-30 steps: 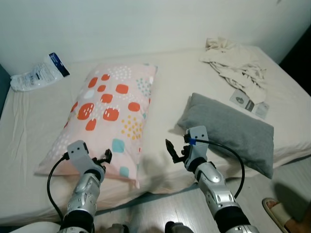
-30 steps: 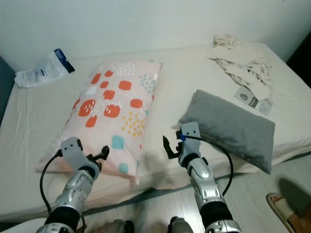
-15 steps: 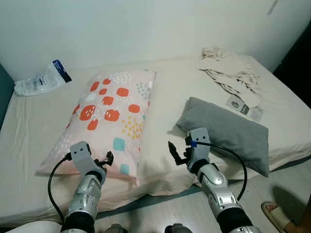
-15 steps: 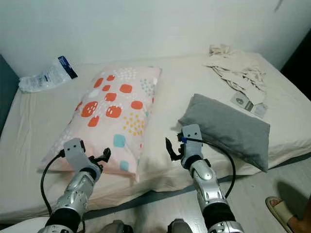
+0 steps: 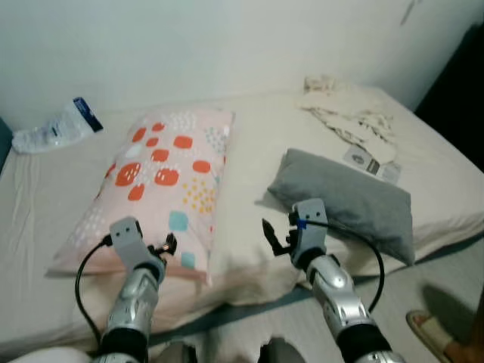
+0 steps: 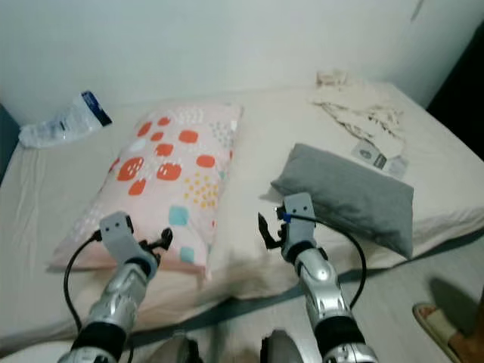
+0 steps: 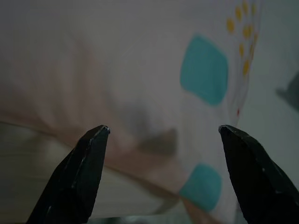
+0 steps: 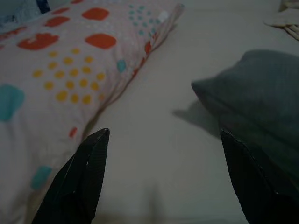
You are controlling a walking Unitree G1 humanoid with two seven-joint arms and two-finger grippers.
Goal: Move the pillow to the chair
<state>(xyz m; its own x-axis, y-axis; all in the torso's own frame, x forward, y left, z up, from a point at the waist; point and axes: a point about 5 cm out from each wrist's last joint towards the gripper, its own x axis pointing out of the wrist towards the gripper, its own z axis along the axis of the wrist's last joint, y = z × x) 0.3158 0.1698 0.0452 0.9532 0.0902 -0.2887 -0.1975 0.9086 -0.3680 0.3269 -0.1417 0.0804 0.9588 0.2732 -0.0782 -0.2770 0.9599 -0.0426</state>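
- Jaws spread wide on both sides, nothing held; left gripper (image 5: 160,247) low and left of centre, over the near corner of the patterned pillow; right gripper (image 5: 277,237) low and just right of centre, above bare sheet between the two pillows
- Patterned pillow (image 5: 156,178), pink with red, yellow and teal marks, lying flat across centre-left, running diagonally from the upper middle down toward lower left; near edge just beside the mattress edge; seen close through the left fingers (image 7: 77,177) in the wrist view
- Grey pillow (image 5: 349,199) at centre-right, well apart from the patterned one; also between the right fingers (image 8: 81,177), off to one side
- Bed (image 5: 261,140) under both, pale sheet; crumpled cloth (image 5: 348,113) upper right; plastic packet (image 5: 53,127) upper left; slipper (image 5: 431,329) on the floor at lower right
- No chair visible from this spot
- Risks, judged: unclear which pillow is meant, so the wrong one could get taken; one-handed pinch on a soft corner likely to slip or drag the pillow off the edge; both grippers closing on thin fabric alone could let the filling sag and pull free
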